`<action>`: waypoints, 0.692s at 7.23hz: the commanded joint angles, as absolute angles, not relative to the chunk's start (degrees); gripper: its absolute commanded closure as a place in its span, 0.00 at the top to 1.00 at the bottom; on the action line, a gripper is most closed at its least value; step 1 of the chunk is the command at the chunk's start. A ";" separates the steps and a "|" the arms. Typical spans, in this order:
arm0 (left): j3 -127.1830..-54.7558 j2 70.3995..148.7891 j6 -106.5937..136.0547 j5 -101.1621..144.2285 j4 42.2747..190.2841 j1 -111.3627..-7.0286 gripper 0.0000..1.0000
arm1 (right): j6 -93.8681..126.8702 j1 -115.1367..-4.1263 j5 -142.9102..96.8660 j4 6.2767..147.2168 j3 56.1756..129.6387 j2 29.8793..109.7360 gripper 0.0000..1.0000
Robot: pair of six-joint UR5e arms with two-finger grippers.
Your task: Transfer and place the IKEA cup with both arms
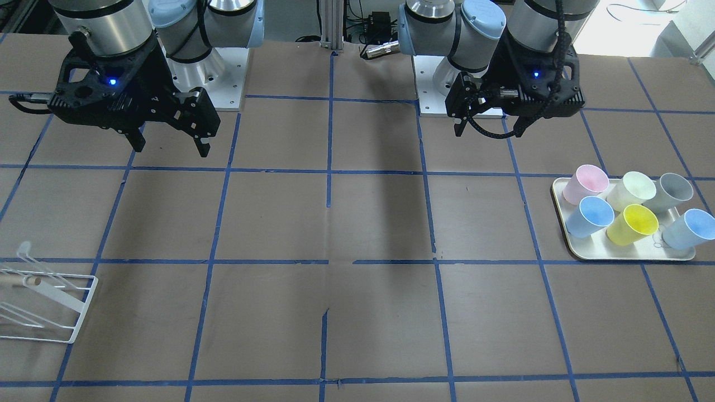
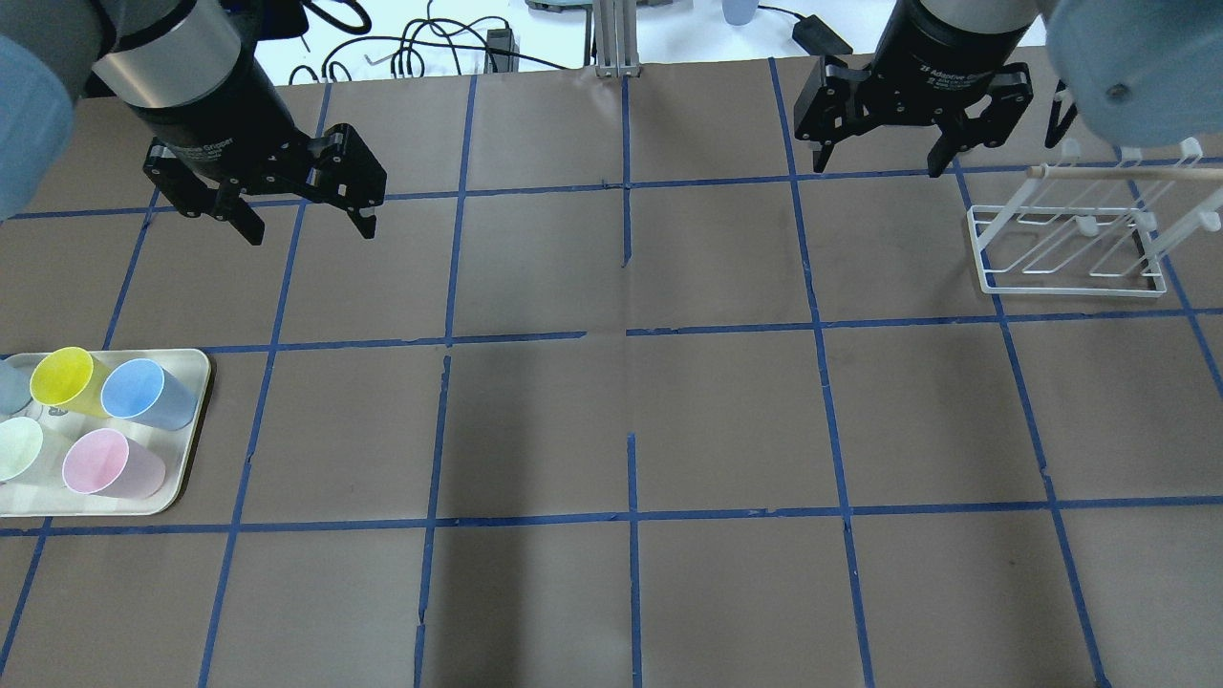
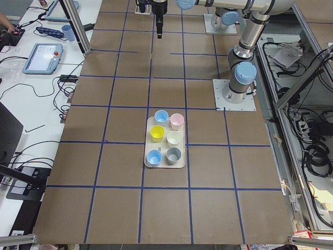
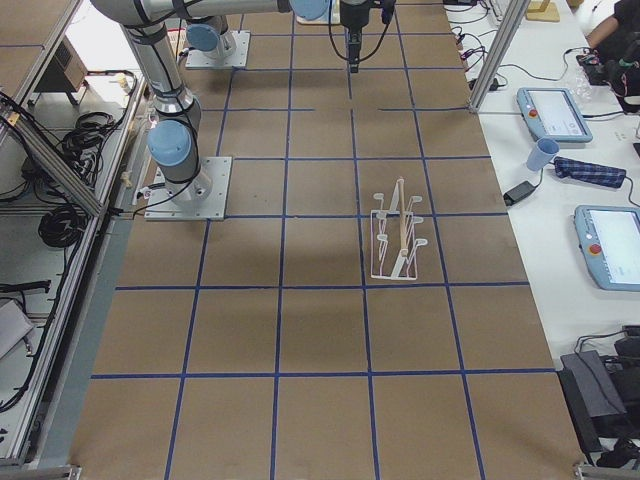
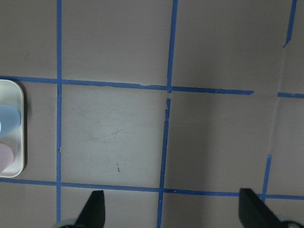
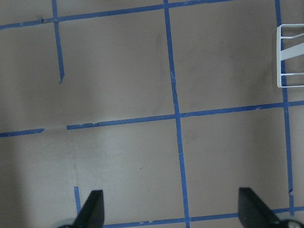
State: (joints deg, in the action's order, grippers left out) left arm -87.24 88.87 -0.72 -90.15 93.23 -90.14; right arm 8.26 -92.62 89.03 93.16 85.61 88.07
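The pale grey IKEA cup [image 1: 673,190] stands on a cream tray [image 1: 614,255] with several coloured cups. It shows at the tray's near right corner in the exterior left view [image 3: 173,154] and is out of sight in the overhead view [image 2: 8,387]. My left gripper [image 2: 308,227] is open and empty, high above the table, beyond the tray and apart from it. Its wrist view [image 5: 173,211] shows bare table between the fingertips. My right gripper [image 2: 879,162] is open and empty on the far side, high above the table and well apart from the rack; it also shows in its wrist view [image 6: 172,211].
A white wire rack [image 2: 1070,239] with a wooden rod stands on my right side, also seen in the front-facing view [image 1: 44,301]. On the tray stand a pink [image 1: 586,183], a cream-green [image 1: 634,190], a yellow [image 1: 634,223] and two light blue cups [image 1: 592,215]. Blue tape lines grid the brown table.
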 commanded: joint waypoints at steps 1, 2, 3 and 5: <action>-85.96 89.21 -2.64 -89.74 93.43 -87.91 1.00 | 8.26 -92.55 89.12 93.16 85.61 88.07 1.00; -85.26 90.25 -2.55 -89.74 93.69 -87.19 1.00 | 8.26 -92.64 89.12 93.16 85.52 88.07 1.00; -85.69 90.26 -2.64 -89.65 93.69 -87.19 1.00 | 8.26 -92.64 89.12 93.16 85.60 88.07 1.00; -85.52 90.17 -2.64 -89.74 93.78 -87.19 1.00 | 8.26 -92.64 89.03 93.16 85.61 88.07 1.00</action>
